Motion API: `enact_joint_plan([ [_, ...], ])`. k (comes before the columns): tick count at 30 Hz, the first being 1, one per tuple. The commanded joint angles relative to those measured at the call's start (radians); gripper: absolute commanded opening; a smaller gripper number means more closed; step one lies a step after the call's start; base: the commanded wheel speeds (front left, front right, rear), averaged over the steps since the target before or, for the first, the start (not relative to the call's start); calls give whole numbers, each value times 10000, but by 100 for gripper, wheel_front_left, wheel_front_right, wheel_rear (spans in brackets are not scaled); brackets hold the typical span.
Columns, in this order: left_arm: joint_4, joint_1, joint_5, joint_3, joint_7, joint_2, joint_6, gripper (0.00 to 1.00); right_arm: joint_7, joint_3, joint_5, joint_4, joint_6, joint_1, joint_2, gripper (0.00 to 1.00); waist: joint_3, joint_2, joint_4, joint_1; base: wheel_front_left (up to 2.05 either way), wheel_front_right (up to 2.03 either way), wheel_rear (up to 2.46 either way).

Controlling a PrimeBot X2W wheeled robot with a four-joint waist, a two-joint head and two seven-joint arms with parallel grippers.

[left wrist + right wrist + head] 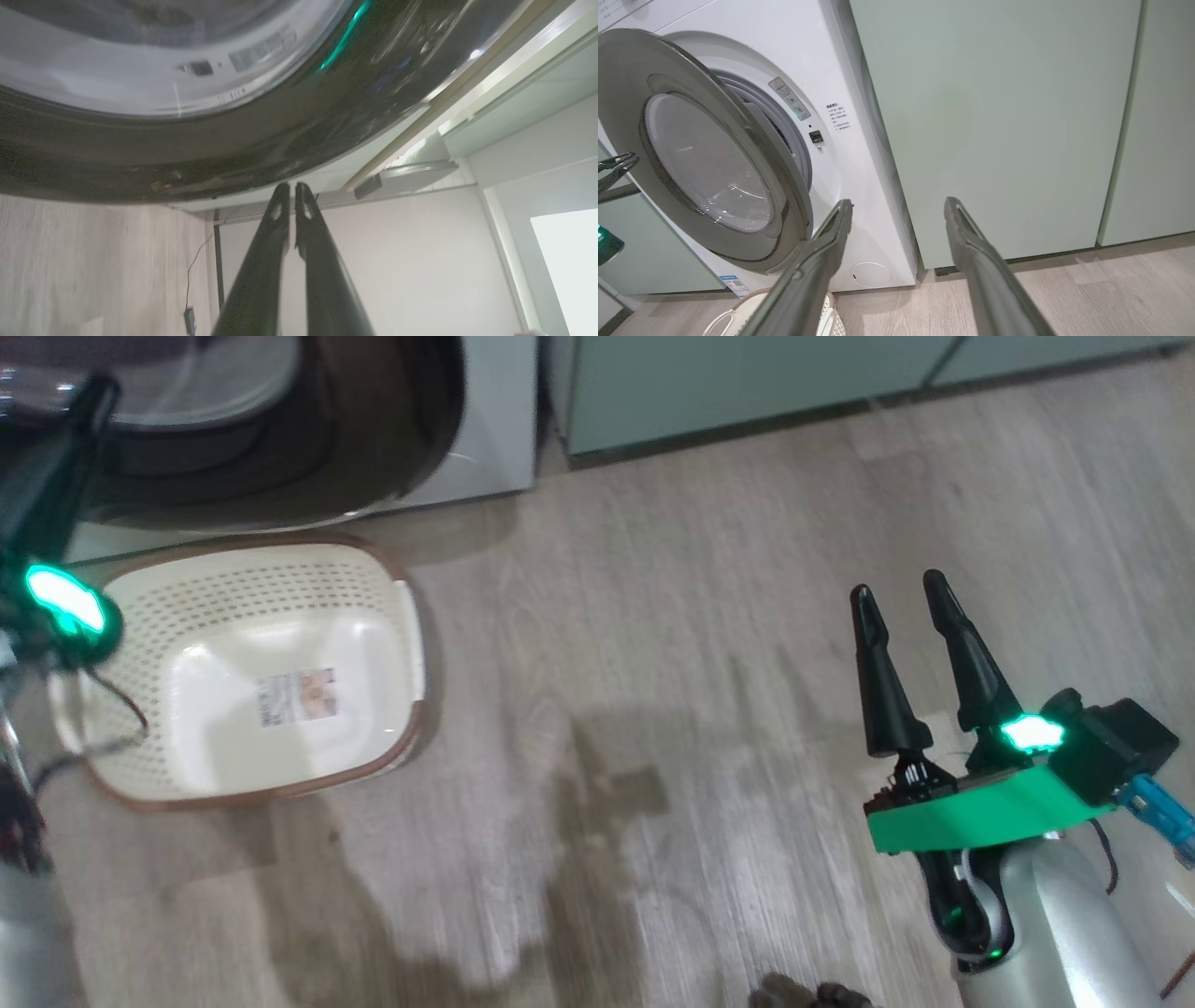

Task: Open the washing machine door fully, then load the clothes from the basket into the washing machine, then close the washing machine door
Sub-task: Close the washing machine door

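the basket [233, 588] lies empty on the floor, so closing looks due. the washing machine door [668, 70] stands ajar, far left. the left claw [293, 189], pinched shut and empty, sits just beside its black rim. push the rim squarely until it latches. the right claw [896, 583] is spread wide, empty.

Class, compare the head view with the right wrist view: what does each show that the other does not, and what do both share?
The head view adds the basket's inside, its base bare but for a label sticker, and the green mount behind the right gripper. The right wrist view adds the washing machine's latch slot, the round service flap and the blue sticker. Both share the washing machine, the open door, the basket's rim, the green cabinets, the floor and the open right gripper.
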Motion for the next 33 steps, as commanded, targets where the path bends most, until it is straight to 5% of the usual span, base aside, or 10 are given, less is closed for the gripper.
enact_joint_plan([
  [1,-501,100,-106,419,-99,278,-95,37,-90,162,-117,-268,0,117,-35,100,-270,0,435,0,0,0,0],
  [2,-642,404,-88,519,-207,155,-143,53,-90,147,-172,-247,0,124,-35,100,-341,0,570,0,0,0,0],
  [4,-964,988,-129,735,-412,-157,-215,100,-91,139,-262,-194,0,133,-35,100,-444,0,797,0,0,0,0],
  [16,-2805,3971,339,1424,-1891,-1885,-364,100,48,-53,-528,126,0,278,-35,100,-1105,0,1925,0,0,0,0],
  [29,-3962,6065,505,-264,-4536,-2035,-367,100,325,-326,-635,540,0,617,-35,100,-2100,0,2581,0,0,0,0],
  [33,-4062,6047,1755,-662,-5909,-2036,-367,100,538,-476,-824,372,0,707,-35,100,-2303,0,2652,0,0,0,0],
])
